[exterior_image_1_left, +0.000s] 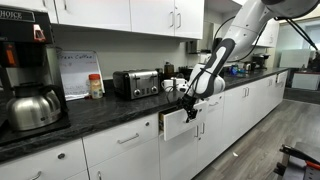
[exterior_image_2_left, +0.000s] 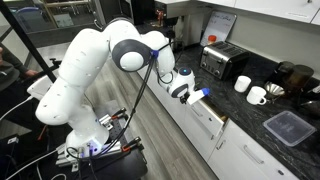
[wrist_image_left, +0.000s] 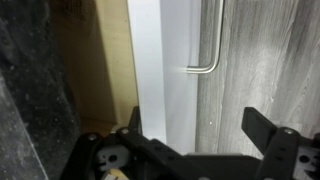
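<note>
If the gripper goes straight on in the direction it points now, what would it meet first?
Probably the top edge of the white drawer front, which lies between the gripper's open fingers. Depth is hard to judge.

The arm (exterior_image_2_left: 85, 60) is glossy white, built of thick rounded segments that swell at each joint. One joint carries a round dark grey cap (exterior_image_2_left: 128, 55). A thin black cable (exterior_image_2_left: 143, 95) hangs loose beside the segments, and in an exterior view a black line also runs along the forearm (exterior_image_1_left: 228, 45). The base (exterior_image_2_left: 88, 138) is white, with red and black wires (exterior_image_2_left: 118, 122) bunched next to it. The gripper (wrist_image_left: 198, 125) is matt black. Its two fingers (wrist_image_left: 262, 128) are blocky and angular, set on a frame of flat black links.
</note>
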